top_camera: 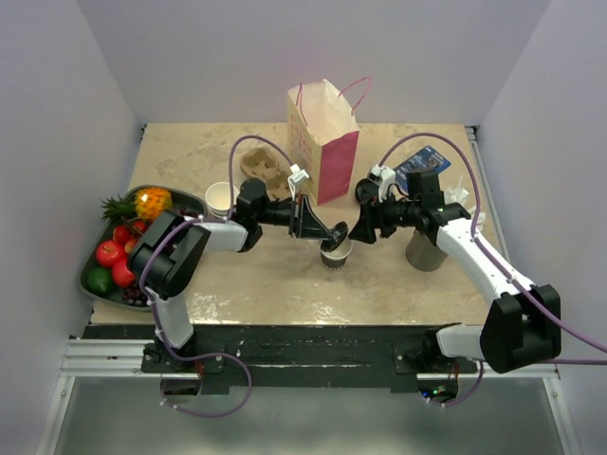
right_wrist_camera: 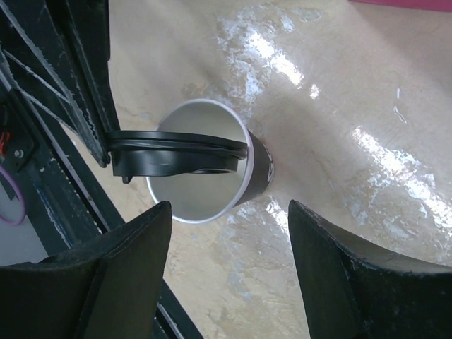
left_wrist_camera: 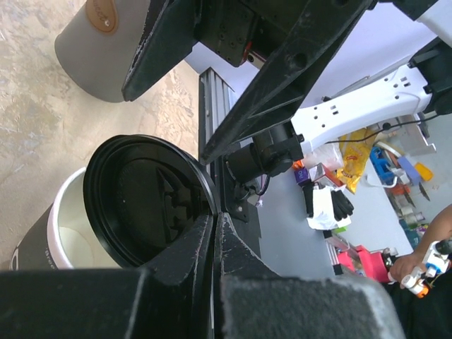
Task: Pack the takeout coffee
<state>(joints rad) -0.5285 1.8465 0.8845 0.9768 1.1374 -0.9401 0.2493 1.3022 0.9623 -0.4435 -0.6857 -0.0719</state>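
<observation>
The takeout coffee cup (top_camera: 336,261) stands mid-table, a paper cup with a dark wall and white rim, its mouth open. My left gripper (top_camera: 325,234) is shut on the rim of a round black lid (top_camera: 334,245) and holds it tilted over the cup's mouth. In the left wrist view the lid (left_wrist_camera: 141,201) hangs above the cup (left_wrist_camera: 63,236), pinched at my gripper (left_wrist_camera: 215,220). My right gripper (top_camera: 359,231) is open and empty just right of the cup. The right wrist view shows the cup (right_wrist_camera: 260,166) and lid (right_wrist_camera: 176,157) beyond my spread gripper (right_wrist_camera: 229,208).
A pink-sided paper bag (top_camera: 322,137) stands at the back centre, with a cardboard cup carrier (top_camera: 264,163) and stacked white cups (top_camera: 220,197) to its left. A fruit tray (top_camera: 87,261) sits far left. A grey tumbler (top_camera: 425,251) stands under the right arm and a blue packet (top_camera: 422,166) lies behind it.
</observation>
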